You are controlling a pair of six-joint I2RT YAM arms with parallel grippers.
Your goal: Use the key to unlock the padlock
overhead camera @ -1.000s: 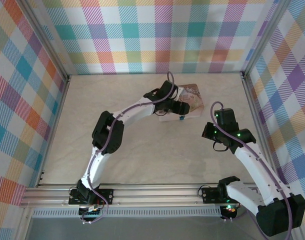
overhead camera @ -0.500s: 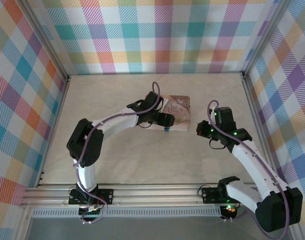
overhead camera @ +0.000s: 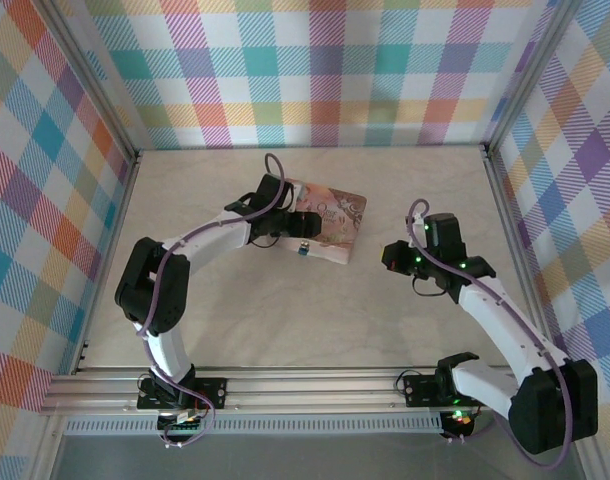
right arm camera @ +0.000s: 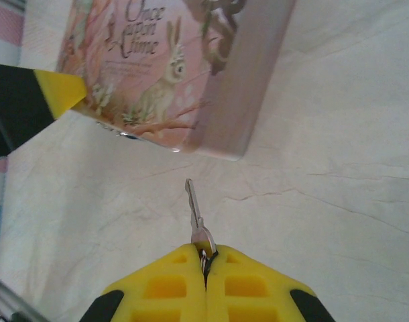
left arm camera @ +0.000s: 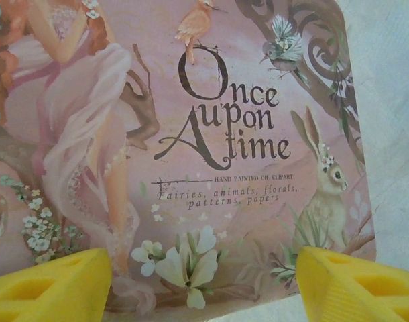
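Pastel plaid walls (overhead camera: 315, 70) close in a pale, cream-coloured table (overhead camera: 285, 330). Toward its far middle lies a pink tin box (overhead camera: 333, 220), its lid painted with a fairy, a rabbit, birds and the words "Once Upon a time". Seen from above, the padlock (overhead camera: 301, 248) is a tiny blue speck just off the box's near-left edge, right beside the left gripper (overhead camera: 288, 230), which reaches in from the left. In the left wrist view its two yellow fingertips (left arm camera: 50, 288) stand wide apart at the lid's lower edge, one below the fairy and the other by the rabbit corner. The jaws are spread, and the gap between them is narrower than the lid, so they are not clamped across the box; whether the tips press on it I cannot tell. The right gripper (right arm camera: 206, 258) is squeezed fully together on the bow of the key (right arm camera: 193, 204), a thin silvery key. Its blade sticks straight out from the pads toward the box's nearest corner, with a bare strip of table between its tip and the tin. In the overhead view this gripper hangs to the right of the box, well apart from it. In the right wrist view one yellow finger of the left gripper touches the lid's edge beside the rabbit.
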